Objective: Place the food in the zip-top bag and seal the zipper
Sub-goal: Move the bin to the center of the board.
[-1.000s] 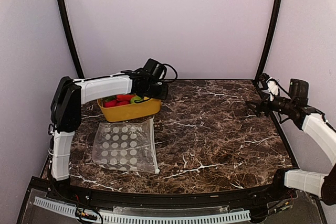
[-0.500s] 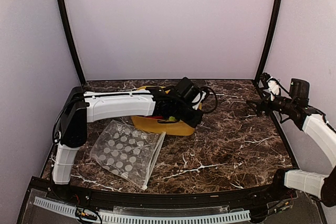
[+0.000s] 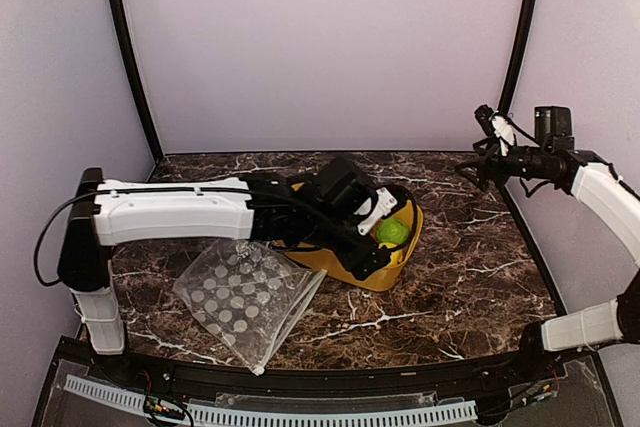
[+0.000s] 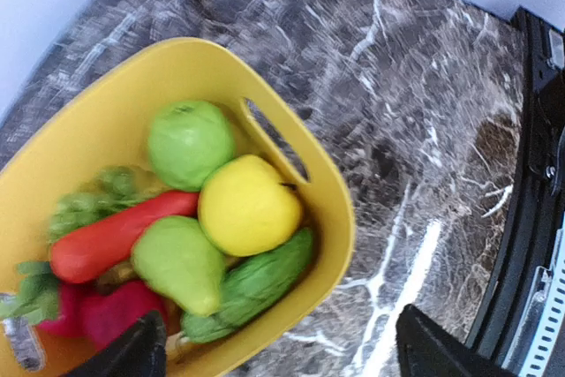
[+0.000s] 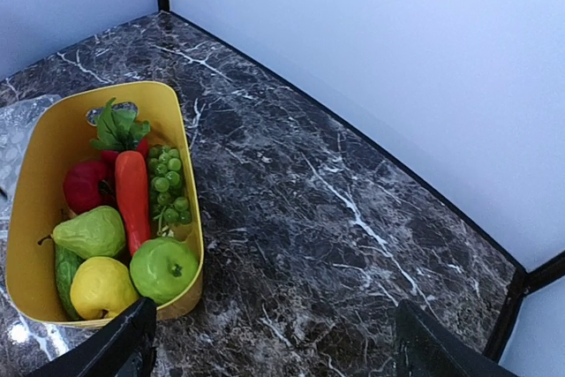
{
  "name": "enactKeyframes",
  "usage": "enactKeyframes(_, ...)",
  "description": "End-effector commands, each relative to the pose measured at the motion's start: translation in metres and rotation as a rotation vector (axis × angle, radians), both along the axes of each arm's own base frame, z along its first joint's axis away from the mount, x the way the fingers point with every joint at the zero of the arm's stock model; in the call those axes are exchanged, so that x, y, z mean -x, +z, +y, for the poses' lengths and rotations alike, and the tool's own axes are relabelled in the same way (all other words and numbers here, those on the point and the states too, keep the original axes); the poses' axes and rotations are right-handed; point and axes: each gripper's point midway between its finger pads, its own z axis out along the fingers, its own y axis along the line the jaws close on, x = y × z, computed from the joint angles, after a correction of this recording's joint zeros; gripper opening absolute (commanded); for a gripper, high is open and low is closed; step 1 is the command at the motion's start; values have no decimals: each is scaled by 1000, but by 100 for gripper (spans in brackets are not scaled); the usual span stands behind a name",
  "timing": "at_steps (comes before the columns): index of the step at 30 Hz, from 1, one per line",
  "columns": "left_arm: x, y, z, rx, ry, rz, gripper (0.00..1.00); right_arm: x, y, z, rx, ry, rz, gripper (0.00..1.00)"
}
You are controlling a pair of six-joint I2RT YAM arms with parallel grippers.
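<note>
Dark marbled table [image 3: 450, 247] fills the lower half of the top view. The left arm [image 3: 170, 212] stretches from the left edge to frame centre and ends over the yellow plastic bin [image 3: 385, 272], hiding most of it.

The zip-top bag [image 3: 245, 297] lies flat and empty on the table at lower centre-left. One corner sits just beside the bin; I cannot tell whether they touch. Its mouth strip runs along its right side. The right arm [image 3: 600, 187] is raised at the upper right of the frame, well apart from the bin and the bag.

Left gripper [image 4: 282, 355]: jaws spread wide, with dark fingertips in both bottom corners of its wrist view and nothing clamped between them. Right gripper [image 5: 278, 350]: jaws also wide and holding nothing, above bare table.

All the food is in the bin:
- green pear [image 4: 177, 262], low centre
- yellow lemon [image 4: 249, 205], touching the pear
- green apple [image 4: 190, 143], above both
- long red piece [image 4: 115, 236], lying diagonally
- ribbed green cucumber-like piece [image 4: 260, 284], against the bin wall
- green grapes [image 5: 168, 184], beside the red piece
- dark red piece [image 5: 86, 184], with leafy greens [image 5: 119, 125] above it
</note>
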Motion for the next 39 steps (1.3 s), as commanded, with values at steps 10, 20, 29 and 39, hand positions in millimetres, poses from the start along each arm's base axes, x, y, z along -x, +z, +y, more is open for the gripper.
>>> enactKeyframes(10,-91,96,265,370,747,-318,99,-38,-57,103,282,200,334,66)
enactKeyframes(20,-112,62,350,351,1110,-309,99,-70,-119,153,398,322,500,48)
enactKeyframes(29,-113,60,339,309,1025,-252,99,-74,-140,178,407,338,540,41)
enactKeyframes(39,-109,62,325,341,950,-209,98,-76,-149,175,372,224,636,0)
